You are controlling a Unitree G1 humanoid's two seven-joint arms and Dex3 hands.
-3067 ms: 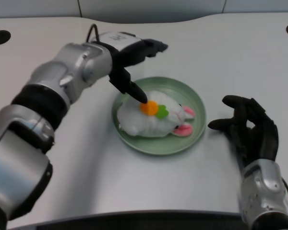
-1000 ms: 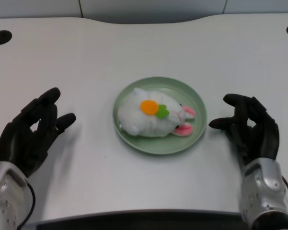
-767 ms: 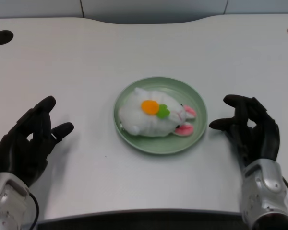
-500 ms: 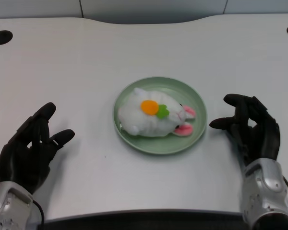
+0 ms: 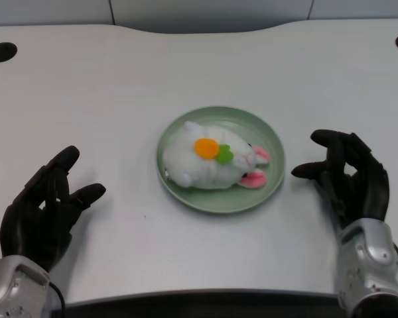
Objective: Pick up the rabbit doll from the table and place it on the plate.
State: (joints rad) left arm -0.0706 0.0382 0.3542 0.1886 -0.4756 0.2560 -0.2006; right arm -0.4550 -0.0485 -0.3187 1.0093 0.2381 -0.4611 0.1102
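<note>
rabbit doll [image 5: 212,160] lies inside the green plate [image 5: 268,136] at the centre of the frame, white body down on the dish, orange and green patch on top. you can see its long axis running roughly left to right across the picture, rounded body toward the left rim of the plate and the pink ears toward the lower right. it looks to sit wholly within the rim, though the underside where it meets the dish is hidden from you.

your left hand [image 5: 43,212] is at the lower left of the frame, low over the counter [image 5: 199,66], well apart from the plate. its fingers [image 5: 58,165] are spread and hold nothing. from those fingers the doll lies to the right and a little up the picture, so the rounded body end is the end facing them. the right hand [image 5: 348,179] sits at the right of the frame, just beside the plate's right rim, nearer the ears than the left hand is to the body.

judging by how things lie, the placing looks done: doll on plate, left hand clear of it. you need no further reach unless the doll must be reseated.
</note>
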